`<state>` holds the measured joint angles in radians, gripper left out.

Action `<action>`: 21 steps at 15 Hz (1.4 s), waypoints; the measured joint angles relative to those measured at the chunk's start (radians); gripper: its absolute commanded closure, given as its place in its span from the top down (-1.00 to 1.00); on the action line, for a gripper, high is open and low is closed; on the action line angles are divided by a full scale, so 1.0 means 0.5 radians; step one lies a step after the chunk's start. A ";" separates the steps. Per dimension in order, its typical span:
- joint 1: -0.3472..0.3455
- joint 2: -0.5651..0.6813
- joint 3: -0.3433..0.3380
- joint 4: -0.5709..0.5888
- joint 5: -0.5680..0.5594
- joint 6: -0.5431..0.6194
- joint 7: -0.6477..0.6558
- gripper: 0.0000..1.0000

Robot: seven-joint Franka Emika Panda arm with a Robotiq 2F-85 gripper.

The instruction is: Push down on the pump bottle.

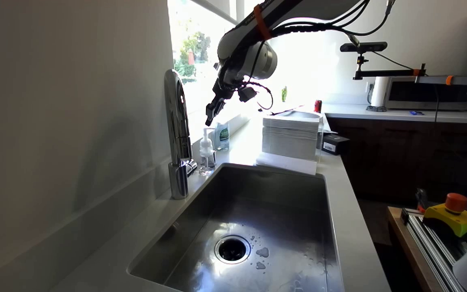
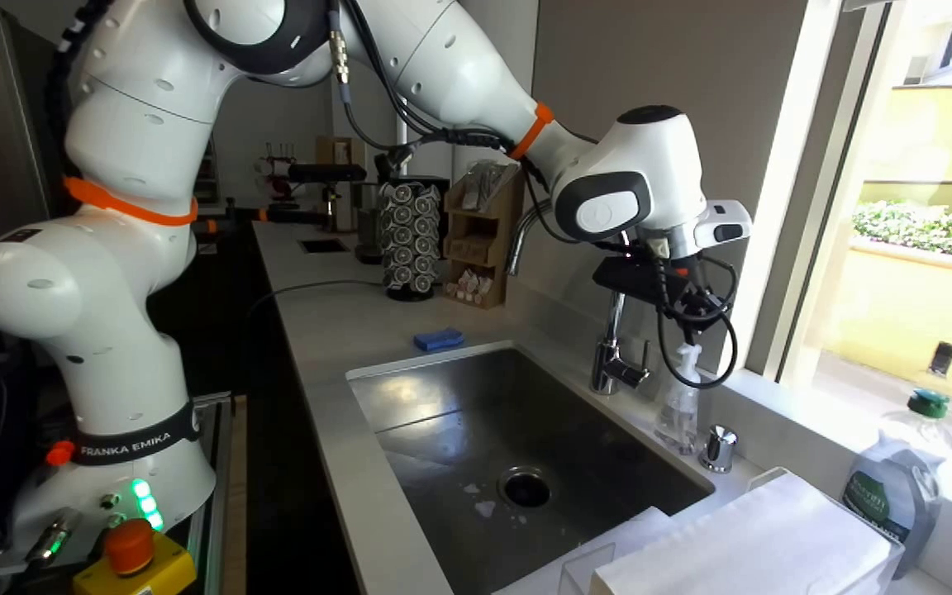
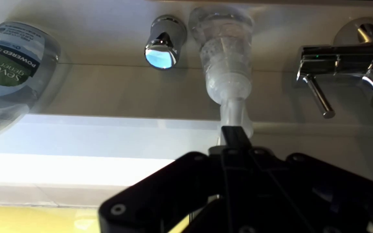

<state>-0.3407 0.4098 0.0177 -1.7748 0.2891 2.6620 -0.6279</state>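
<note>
The pump bottle, pale and see-through, stands upright between the sink and the backsplash, and shows in both exterior views (image 1: 206,152) (image 2: 678,409) and the wrist view (image 3: 226,55). My gripper (image 3: 235,137) is shut, its black fingertips together with nothing seen between them. In the wrist view the fingertips overlap the pump head and hide part of it. In both exterior views the gripper (image 1: 210,117) (image 2: 690,330) is right above the pump head, pointing down. I cannot tell whether the tips touch it.
The tall chrome faucet (image 1: 178,142) stands beside the bottle, its handle (image 3: 319,97) on that side. A small chrome cap (image 2: 720,450) and a larger soap bottle (image 2: 897,483) are on the other side. The sink (image 1: 328,211) lies in front. A paper stack (image 1: 290,140) stands beyond it.
</note>
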 measured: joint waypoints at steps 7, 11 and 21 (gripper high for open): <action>-0.053 0.027 0.061 0.033 0.009 0.000 -0.050 -1.00; -0.059 0.037 0.085 0.042 0.010 0.000 -0.059 -1.00; -0.063 0.041 0.087 0.044 0.010 -0.006 -0.061 -1.00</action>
<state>-0.3721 0.4302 0.0612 -1.7527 0.2939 2.6592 -0.6585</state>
